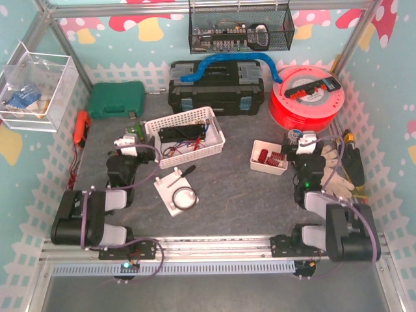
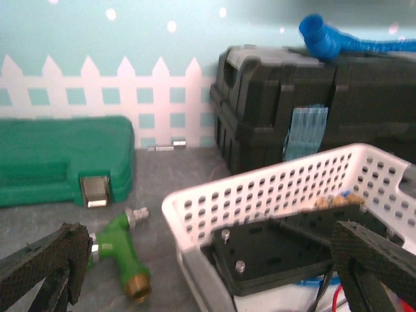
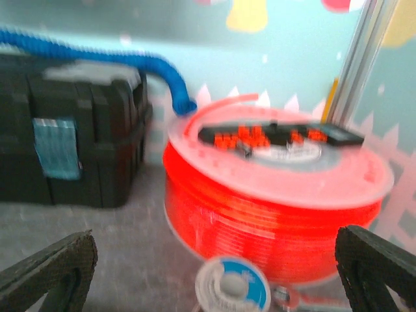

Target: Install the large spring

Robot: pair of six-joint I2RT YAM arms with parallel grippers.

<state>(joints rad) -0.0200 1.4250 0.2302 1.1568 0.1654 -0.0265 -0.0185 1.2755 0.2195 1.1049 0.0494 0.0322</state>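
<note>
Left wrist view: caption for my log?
Open left claw facing white basket with black plate; green fitting alongside, black toolbox behind.

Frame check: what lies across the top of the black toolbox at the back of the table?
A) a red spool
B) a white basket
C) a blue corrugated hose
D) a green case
C: the blue corrugated hose is draped along the lid of the black toolbox.
</note>
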